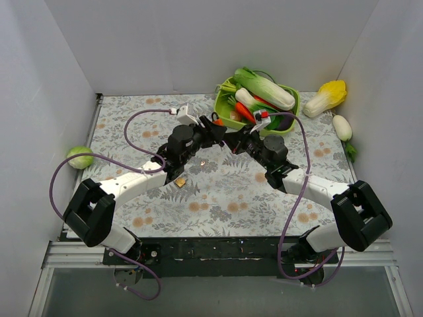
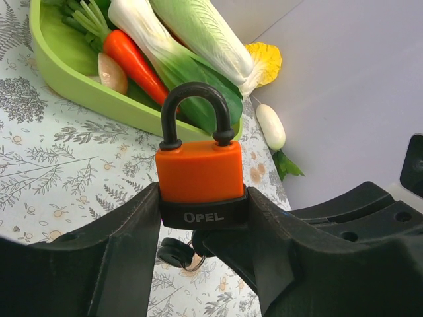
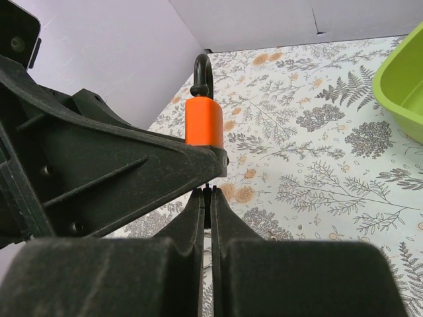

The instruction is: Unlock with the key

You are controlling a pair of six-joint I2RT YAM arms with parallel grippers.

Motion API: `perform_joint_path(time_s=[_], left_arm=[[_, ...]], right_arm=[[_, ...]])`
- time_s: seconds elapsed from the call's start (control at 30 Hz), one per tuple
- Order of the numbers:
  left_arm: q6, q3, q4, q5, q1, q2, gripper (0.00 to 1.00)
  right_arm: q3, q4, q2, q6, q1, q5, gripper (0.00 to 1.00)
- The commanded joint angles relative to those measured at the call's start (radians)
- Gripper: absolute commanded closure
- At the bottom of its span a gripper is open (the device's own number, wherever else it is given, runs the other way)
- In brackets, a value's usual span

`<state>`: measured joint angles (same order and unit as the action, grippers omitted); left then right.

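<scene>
Left claw (image 2: 201, 211) gripped padlock (image 2: 199, 172), shackle closed | right claw (image 3: 210, 193) was pinched tight beneath; hold on key (image 2: 173, 251) unclear | risk: turning might have twisted padlock loose.

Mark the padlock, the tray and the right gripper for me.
padlock (image 2: 199, 173): left wrist view, on its orange body.
tray (image 2: 99, 102): left wrist view, on its near green wall.
right gripper (image 3: 210, 191): right wrist view, between its shut fingertips, just under the padlock.
</scene>
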<state>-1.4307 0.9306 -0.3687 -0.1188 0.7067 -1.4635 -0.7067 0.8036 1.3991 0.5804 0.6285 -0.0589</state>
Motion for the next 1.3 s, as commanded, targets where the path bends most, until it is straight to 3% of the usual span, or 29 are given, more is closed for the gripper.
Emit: perform_joint_path(time_s=[0.0,0.3,0.8,1.27], left_arm=[[-0.013,-0.012,0.131,0.165,0.079,-0.006,1.00],[0.035,0.033,0.212,0.036,0.073,0.025,1.00],[0.049,0.065,0.267,-0.008,0.022,-0.024,1.00],[0.052,0.077,0.298,-0.042,-0.029,-0.084,1.00]], right_arm=[[-0.066,0.272,-0.026,-0.033,-0.058,0.225,0.99],[-0.088,0.011,-0.028,-0.025,-0.029,0.226,0.99],[-0.027,-0.196,-0.020,0.024,0.020,0.199,0.98],[0.049,-0.227,-0.022,0.044,0.040,0.142,0.77]])
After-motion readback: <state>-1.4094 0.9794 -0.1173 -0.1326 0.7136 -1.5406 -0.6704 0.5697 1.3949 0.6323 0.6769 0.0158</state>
